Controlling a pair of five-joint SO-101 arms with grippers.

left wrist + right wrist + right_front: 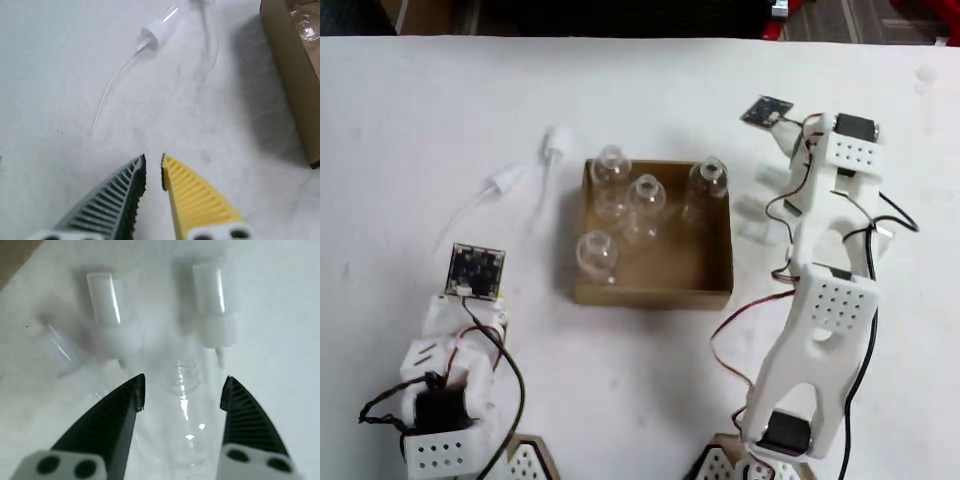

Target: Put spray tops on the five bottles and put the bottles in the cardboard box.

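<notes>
The white tabletop [420, 120] is carrying an open brown cardboard box [655, 293], which is sitting near its middle. A white plastic spray top with a thin dip tube [505, 181] [159, 29] is lying on the bare surface left of the box. A second white spray top [556, 143] is lying nearer the box's far left corner. Right of the box, a clear uncapped plastic bottle [186, 390] is lying on its side. Three further white spray tops are lying just past its neck: the left-hand top [107, 305], the right-hand top [215, 305] and a blurred third top [57, 347].
</notes>
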